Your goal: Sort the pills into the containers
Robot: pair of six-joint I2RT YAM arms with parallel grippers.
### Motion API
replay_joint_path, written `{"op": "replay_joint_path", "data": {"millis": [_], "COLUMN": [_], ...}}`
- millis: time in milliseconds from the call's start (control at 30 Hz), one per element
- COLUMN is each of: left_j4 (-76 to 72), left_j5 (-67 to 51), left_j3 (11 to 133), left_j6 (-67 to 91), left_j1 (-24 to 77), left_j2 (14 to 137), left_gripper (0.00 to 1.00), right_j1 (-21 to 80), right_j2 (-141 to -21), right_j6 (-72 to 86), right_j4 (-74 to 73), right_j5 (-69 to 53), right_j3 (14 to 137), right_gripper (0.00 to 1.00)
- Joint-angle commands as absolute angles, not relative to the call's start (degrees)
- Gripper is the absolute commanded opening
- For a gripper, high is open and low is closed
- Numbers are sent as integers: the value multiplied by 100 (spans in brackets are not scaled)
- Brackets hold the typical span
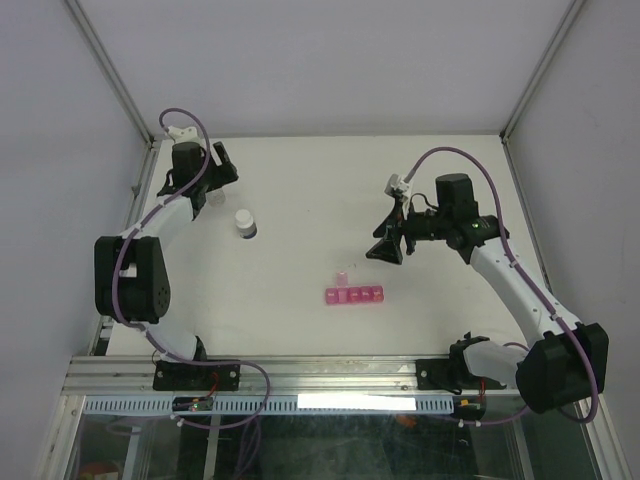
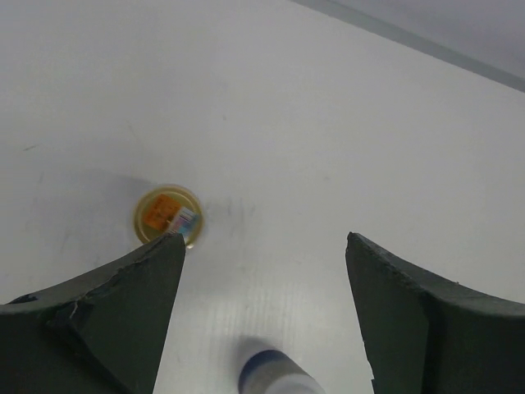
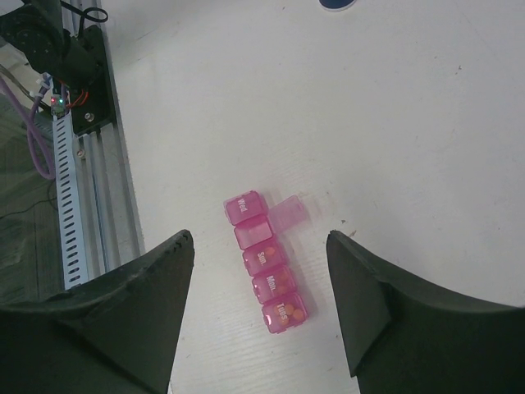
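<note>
The pink pill-organiser strip (image 3: pixel 267 263) (image 1: pixel 353 294) lies flat on the white table, in front of the right arm. One compartment has its lid (image 3: pixel 290 212) flipped open and looks empty. Orange pills (image 3: pixel 283 312) show through the closed lids marked Sun, Mon and Tues. My right gripper (image 3: pixel 259 235) (image 1: pixel 388 248) hovers above the strip, open, with nothing between its fingers. At the far left my left gripper (image 2: pixel 264 242) (image 1: pixel 222 165) also stands open and empty above the table. It is just beside a small clear uncapped bottle (image 2: pixel 168 215) with orange contents.
A white-capped white bottle (image 1: pixel 245 222) (image 2: pixel 275 373) stands close to the left gripper, on its near side. The aluminium rail (image 3: pixel 82 205) with cables runs along the table's near edge. Frame posts and walls bound the table at the back and sides.
</note>
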State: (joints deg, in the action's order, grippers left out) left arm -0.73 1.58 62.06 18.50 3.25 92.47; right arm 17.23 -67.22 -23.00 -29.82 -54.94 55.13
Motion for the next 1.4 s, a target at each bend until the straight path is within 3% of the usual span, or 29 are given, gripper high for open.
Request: {"op": "replay_joint_path", "data": {"millis": [0,400,767,833,933,1133,1367], "left_j4": [368,819,1171,1192,1208,1282,531], "left_j5": [780,1533,1483,1450,1302,886,-244], "left_j3": [6988,7519,7882,7903,7918,7823,6672], "left_j6": [1639,1537,1490,1512,1570,1719,2547], "left_j1": [167,161,166,162,162,182,615], "left_j2": [9665,10394,10921,10960,10947,10384,8530], "left_gripper": [81,73,67,59,39,21,15], "right_j1": [1761,1861,1865,1868,1864,1862,1862], "right_j2": [-6534,-6662,-6669,-6670,-6660,-6629,-6477], "right_j6": [-2189,-2178,-2133,-2135,-2126,-2189,-2549], "right_j4": [-2734,-2720,-2687,-2689,-2689,-2717,-2844], "right_j5": [-5619,-5563,-5602,-5600,-5599,-5643,-6521], "right_j3": [5496,5491,5456,5457,5453,5453,5453], "right_gripper": [69,68,69,69,69,69,69]}}
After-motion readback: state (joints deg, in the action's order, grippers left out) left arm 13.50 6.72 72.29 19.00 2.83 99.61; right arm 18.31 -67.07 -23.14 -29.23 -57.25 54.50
